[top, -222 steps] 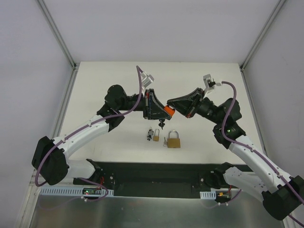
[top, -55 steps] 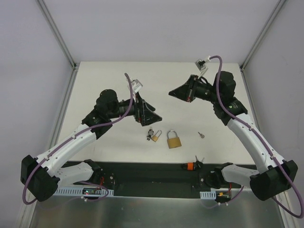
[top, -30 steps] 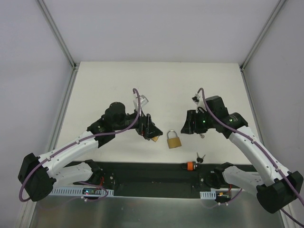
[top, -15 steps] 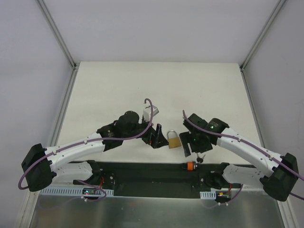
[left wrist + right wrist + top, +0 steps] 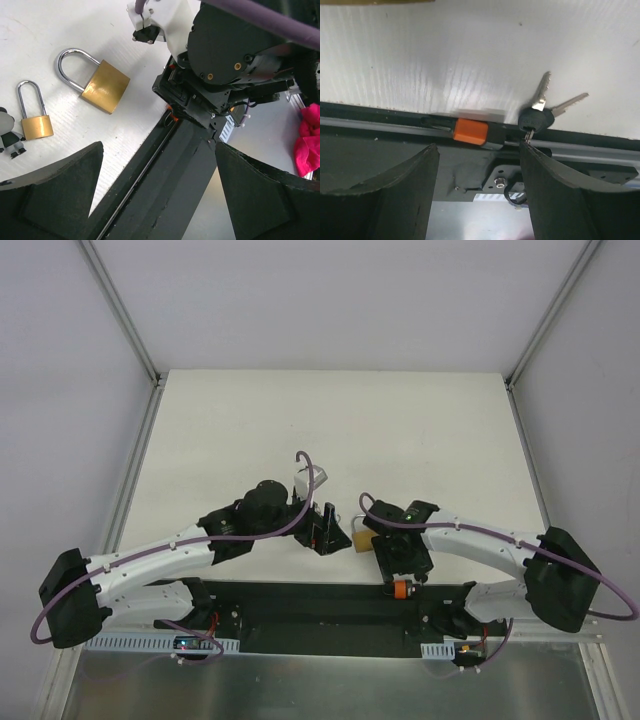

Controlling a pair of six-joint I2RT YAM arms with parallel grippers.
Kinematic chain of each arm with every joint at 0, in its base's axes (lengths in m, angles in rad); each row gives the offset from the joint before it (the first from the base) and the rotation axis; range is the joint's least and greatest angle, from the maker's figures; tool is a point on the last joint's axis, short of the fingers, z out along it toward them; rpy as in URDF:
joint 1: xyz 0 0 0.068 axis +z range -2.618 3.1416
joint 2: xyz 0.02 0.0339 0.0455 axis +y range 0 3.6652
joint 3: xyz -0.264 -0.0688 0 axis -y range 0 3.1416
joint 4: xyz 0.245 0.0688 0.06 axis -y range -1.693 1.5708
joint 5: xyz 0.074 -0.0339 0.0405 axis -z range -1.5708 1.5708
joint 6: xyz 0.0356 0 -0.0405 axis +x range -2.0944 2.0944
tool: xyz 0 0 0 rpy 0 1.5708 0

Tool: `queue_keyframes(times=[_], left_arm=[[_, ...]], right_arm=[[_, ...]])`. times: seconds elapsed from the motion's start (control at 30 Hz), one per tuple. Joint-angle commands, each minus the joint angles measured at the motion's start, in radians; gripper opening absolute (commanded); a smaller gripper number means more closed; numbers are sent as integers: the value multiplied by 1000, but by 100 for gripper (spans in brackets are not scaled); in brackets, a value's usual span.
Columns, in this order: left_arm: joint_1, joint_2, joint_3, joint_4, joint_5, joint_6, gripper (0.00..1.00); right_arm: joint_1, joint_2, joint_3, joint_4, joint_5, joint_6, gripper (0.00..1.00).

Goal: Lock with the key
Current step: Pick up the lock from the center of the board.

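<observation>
The large brass padlock (image 5: 102, 85) lies flat on the white table with its shackle raised; it also shows as the large brass padlock (image 5: 358, 535) between the two grippers. A smaller brass padlock (image 5: 35, 122) lies to its left. The key bunch (image 5: 540, 112), a black head with two silver blades, rests at the table's near edge on the black rail. My right gripper (image 5: 477, 147) hovers open just before it, holding nothing. My left gripper (image 5: 157, 150) is open and empty above the table, beside the padlocks. From above, the left gripper (image 5: 322, 530) and right gripper (image 5: 400, 558) flank the large padlock.
An orange block (image 5: 470, 131) sits on the black base rail (image 5: 165, 180), left of the keys; it shows from above as the orange block (image 5: 403, 588). A small black-and-white object (image 5: 10, 137) lies beside the small padlock. Red cloth (image 5: 307, 135) lies beyond the rail.
Both grippers have come toward the near edge. The right gripper swung right and down over the keys and orange block. The left gripper came down and opened.
</observation>
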Motion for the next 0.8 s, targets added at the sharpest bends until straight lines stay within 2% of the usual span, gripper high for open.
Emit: queue_keyframes(times=[0.0, 0.27, 0.6, 0.77], left_arm=[[-10, -21, -19, 15, -22, -20, 91], [-8, 8, -16, 15, -20, -25, 91], [-8, 28, -11, 15, -23, -17, 91], [-10, 23, -14, 15, -25, -12, 91]], right_arm=[[7, 41, -23, 85, -23, 39, 67], [8, 77, -77, 106, -17, 54, 59], [21, 83, -75, 68, 19, 62, 54], [21, 70, -78, 57, -22, 56, 53]])
